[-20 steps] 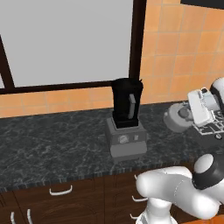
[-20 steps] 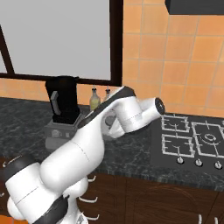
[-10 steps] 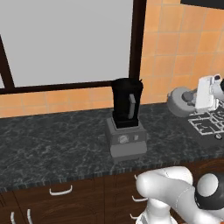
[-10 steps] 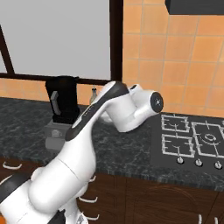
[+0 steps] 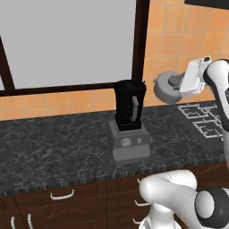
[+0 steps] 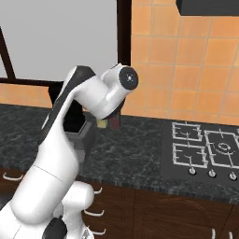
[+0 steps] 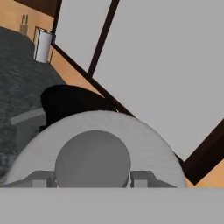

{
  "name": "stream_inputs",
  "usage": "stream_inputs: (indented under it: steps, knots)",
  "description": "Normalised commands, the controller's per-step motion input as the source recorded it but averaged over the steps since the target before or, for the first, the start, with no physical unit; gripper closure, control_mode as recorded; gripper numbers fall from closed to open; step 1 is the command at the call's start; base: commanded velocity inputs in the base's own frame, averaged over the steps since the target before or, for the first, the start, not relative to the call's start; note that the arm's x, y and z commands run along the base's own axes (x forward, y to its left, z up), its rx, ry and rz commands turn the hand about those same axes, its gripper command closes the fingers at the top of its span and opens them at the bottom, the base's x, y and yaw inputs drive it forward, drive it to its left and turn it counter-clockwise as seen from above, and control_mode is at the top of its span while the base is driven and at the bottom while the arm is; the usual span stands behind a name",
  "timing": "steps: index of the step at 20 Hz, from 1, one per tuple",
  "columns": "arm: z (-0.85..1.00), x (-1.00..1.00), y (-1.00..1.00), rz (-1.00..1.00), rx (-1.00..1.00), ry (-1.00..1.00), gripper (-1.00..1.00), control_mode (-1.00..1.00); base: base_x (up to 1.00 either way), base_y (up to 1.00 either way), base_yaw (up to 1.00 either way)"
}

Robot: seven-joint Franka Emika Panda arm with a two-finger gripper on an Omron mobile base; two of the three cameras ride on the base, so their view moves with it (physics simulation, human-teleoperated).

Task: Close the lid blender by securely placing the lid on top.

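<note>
You've got the lid (image 5: 166, 87) up off the counter (image 5: 53, 138) now — a second ago it hung low by the stove (image 5: 202, 120), and it has risen and swung toward the blender (image 5: 129, 120). The gripper (image 5: 178, 83) has its fingers pinched on the lid's knob (image 7: 92, 158). The jar's open mouth sits just beyond the disc — carry on across, then level the lid.

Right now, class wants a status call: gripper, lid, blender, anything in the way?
Gripper shut on lid, held in the air right of the blender. Jar mouth open, lid not yet on. Nothing between lid and jar.
</note>
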Motion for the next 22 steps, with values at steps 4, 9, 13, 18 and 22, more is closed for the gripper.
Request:
stream_inputs:
  steps: [4,9,13,18,22]
  knots:
    - [1.0,0.01,0.69,-0.13,0.0,0.09,1.0,-1.0,0.0,0.0,0.0]
    - [1.0,0.06,0.72,-0.16,-0.05,0.3,1.0,-1.0,0.0,0.0,0.0]
    - [0.22,0.04,0.46,-0.01,-0.01,0.2,1.0,-1.0,0.0,0.0,0.0]
    - [0.0,0.06,0.27,0.0,0.01,0.03,1.0,-1.0,0.0,0.0,0.0]
    - [0.02,0.35,0.16,0.0,0.0,0.01,1.0,-1.0,0.0,0.0,0.0]
